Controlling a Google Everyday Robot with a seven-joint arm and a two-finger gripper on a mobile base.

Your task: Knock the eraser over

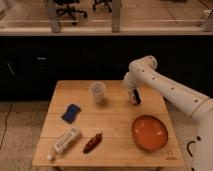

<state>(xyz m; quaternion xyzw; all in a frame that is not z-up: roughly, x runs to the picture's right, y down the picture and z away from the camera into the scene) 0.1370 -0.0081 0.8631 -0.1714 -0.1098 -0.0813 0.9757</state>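
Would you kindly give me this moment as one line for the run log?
gripper: well above table, touching eraser or not, unclear | eraser: knocked over or not, unclear | cup, plate: apart from gripper

The white arm [170,90] reaches in from the right. Its gripper [132,94] is well above the table's [115,120] far right part; I can't tell whether it touches the dark eraser. A clear cup [97,91] stands to its left. Nearer lie a blue pad [71,112], a white tube [65,141], a reddish-brown pepper [92,142] and an orange plate [149,132].
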